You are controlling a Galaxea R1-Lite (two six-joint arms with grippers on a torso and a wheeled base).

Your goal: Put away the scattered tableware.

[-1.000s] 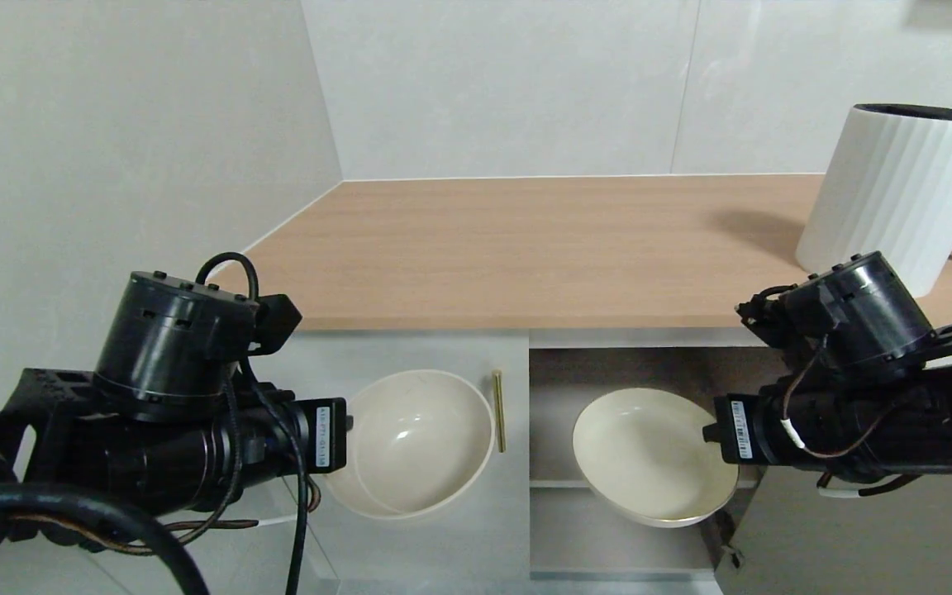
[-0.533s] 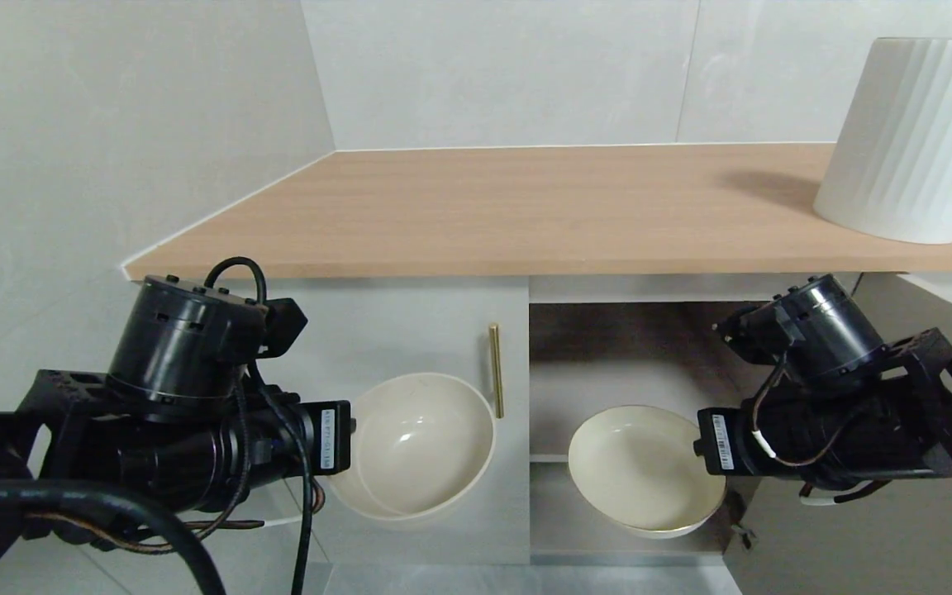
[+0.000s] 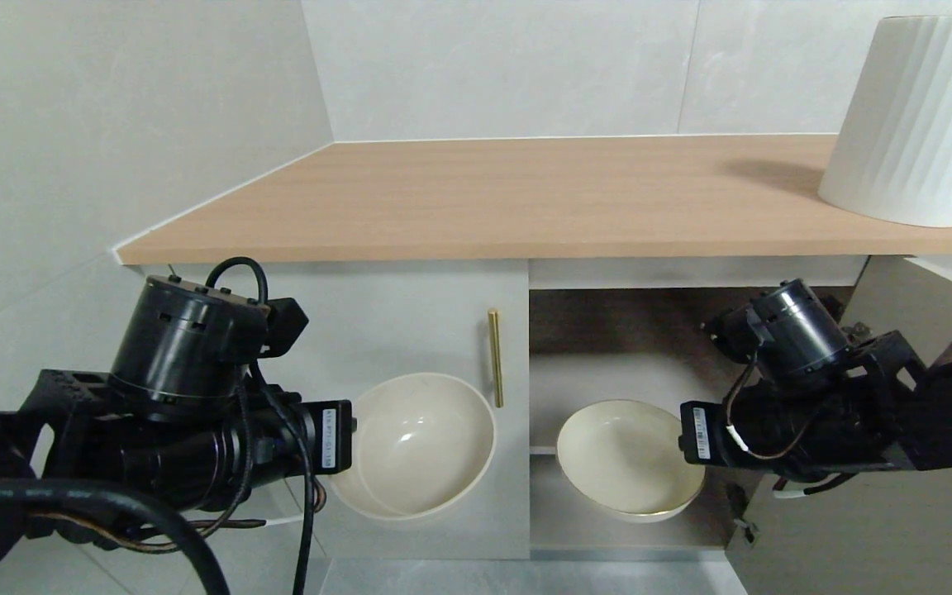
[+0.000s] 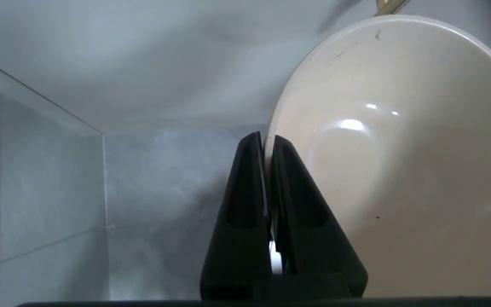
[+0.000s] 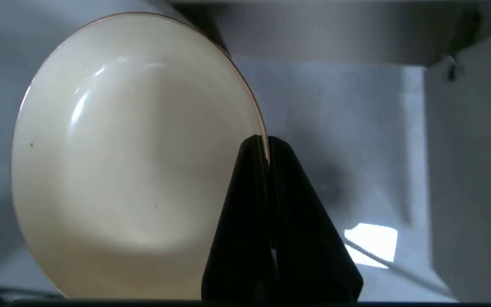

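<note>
My left gripper (image 3: 342, 463) is shut on the rim of a cream bowl (image 3: 414, 442), held in front of the closed left cabinet door (image 3: 410, 322). The left wrist view has the same bowl (image 4: 399, 162) pinched between the black fingers (image 4: 250, 196). My right gripper (image 3: 691, 442) is shut on the rim of a shallower cream bowl (image 3: 621, 459), held at the open cabinet compartment (image 3: 608, 364) at shelf height. In the right wrist view that bowl (image 5: 135, 162) sits clamped in the fingers (image 5: 284, 213), with the cabinet interior behind it.
A wooden counter (image 3: 525, 198) runs above the cabinet, with a tall white ribbed container (image 3: 910, 116) at its right end. A brass handle (image 3: 493, 355) is on the closed door. The open right door (image 3: 922, 281) stands beside my right arm. Walls close the left side.
The head camera has dropped, so the counter sits higher in view. My right gripper has carried its bowl left and further into the cabinet opening. The left arm holds its bowl nearly still.
</note>
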